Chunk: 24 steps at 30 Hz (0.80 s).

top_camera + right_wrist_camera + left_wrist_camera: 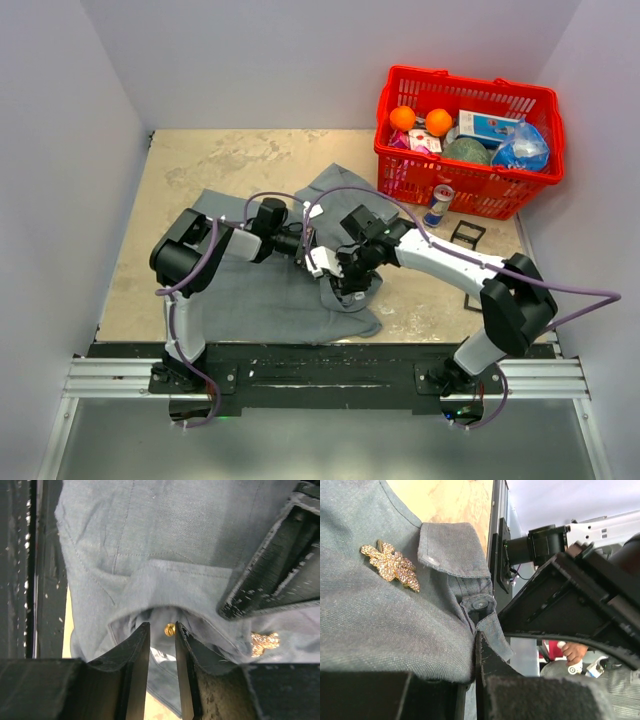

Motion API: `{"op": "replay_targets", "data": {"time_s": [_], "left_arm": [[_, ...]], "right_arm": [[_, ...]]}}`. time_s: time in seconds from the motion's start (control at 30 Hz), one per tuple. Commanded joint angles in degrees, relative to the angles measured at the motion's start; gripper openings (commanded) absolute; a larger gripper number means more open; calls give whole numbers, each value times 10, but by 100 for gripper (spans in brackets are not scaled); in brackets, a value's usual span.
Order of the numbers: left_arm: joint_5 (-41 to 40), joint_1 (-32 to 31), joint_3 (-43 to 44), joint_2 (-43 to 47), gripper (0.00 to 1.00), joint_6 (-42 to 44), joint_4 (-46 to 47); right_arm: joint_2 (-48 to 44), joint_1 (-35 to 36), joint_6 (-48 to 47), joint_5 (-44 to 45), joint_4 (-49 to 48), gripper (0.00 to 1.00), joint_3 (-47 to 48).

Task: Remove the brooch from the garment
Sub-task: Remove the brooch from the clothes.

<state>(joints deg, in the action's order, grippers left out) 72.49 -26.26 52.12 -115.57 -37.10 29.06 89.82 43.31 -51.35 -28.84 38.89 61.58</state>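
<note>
The grey shirt (262, 290) lies on the table, partly lifted at the middle. A gold leaf-shaped brooch (390, 566) is pinned to it near the collar (451, 547). My left gripper (476, 641) is shut on the shirt's button edge, just below a small button (480, 603). My right gripper (162, 628) is narrowly open under a fold of the shirt (165, 530). A small gold knob (170, 629) sits on the cloth just past its fingertips. A bit of the brooch (265, 641) shows to the right. In the top view the left gripper (312, 258) and the right gripper (346, 272) are close together.
A red basket (468, 185) with oranges and packets stands at the back right. A drink can (437, 206) and a small black frame (467, 235) stand in front of it. White walls close in the sides and back.
</note>
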Motion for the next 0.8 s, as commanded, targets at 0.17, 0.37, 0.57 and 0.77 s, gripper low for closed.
{"op": "replay_targets", "data": {"time_s": [0.17,0.37,0.57,0.77], "left_arm": [[19,3,57,30,0,182,-181],[21,3,60,25,0,185,-183],[37,3,63,24,0,168,-171],[47,3,62,29,0,163,-169]], "right_arm": [[4,-26,-148,-59,99,32,64],[25,-26,-187,-85,131,34,86],[62,-26,-208,-98,138,33,100],[85,-26,-236,-106,155,33,122]]}}
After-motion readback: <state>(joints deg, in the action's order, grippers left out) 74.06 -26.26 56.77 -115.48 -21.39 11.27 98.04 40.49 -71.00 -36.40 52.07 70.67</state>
